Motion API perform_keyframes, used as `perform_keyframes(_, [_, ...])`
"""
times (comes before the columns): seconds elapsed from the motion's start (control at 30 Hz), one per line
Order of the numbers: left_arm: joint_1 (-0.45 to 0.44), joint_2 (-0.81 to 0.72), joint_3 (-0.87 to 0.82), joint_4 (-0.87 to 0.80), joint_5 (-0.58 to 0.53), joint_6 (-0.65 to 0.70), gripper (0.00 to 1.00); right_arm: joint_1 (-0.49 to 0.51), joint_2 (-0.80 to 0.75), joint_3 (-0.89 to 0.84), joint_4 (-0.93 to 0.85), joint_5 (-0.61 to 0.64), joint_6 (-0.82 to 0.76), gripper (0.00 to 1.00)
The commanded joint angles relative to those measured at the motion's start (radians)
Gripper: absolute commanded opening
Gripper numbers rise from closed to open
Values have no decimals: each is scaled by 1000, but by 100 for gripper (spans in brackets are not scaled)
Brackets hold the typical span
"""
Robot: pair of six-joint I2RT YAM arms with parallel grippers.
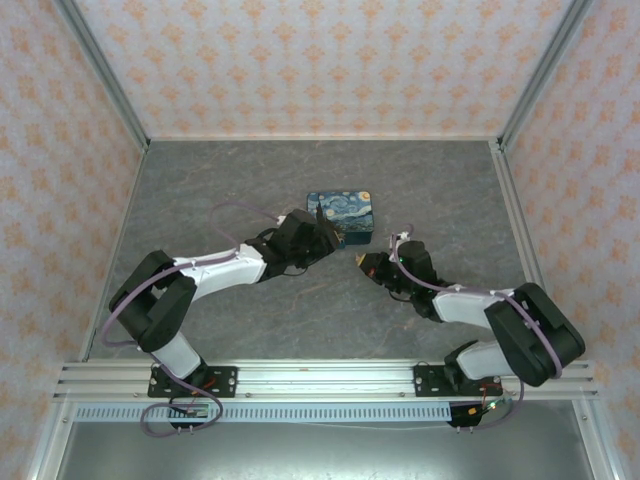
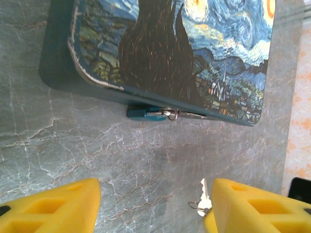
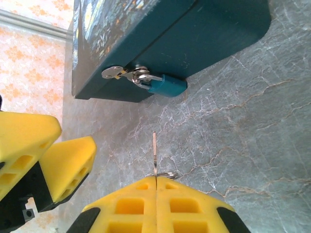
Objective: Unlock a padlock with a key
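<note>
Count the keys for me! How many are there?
1. The key sticks out of the shut right gripper, pointing toward the padlock on the box. More could hide behind the box.

Box (image 1: 345,212): rectangular, dark teal sides, lid printed with swirling starry-night painting; lies flat near centre of table (image 1: 220,180). Table: grey marbled surface. Walls (image 1: 320,60): pale, orange floral pattern. Metal rail (image 1: 320,380): along near edge.
</note>
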Motion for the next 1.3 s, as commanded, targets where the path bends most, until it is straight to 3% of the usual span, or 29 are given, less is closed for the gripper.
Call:
perform_keyframes(0.0, [1, -13, 23, -38, -55, 36, 62, -12, -59, 45, -69, -8, -86, 0])
perform_keyframes(0.23, [-1, -118, -10, -77, -133, 98, 68, -122, -64, 190, -63, -193, -201, 0])
perform_keyframes(0.43, [-1, -176, -39, -98, -152, 138, 73, -202, 161, 378, -1, -325, -267, 0])
perform_keyframes(0.7, [0, -219, -71, -115, -165, 151, 76, -209, 389, 605, -165, -323, -430, 0])
perform_keyframes(0.93, [1, -215, -74, -117, -163, 159, 77, -210, 471, 583, -154, -322, -466, 0])
perform_keyframes(1.27, [0, -177, -67, -85, -124, 189, 77, -206, 502, 438, 45, -321, -334, 0])
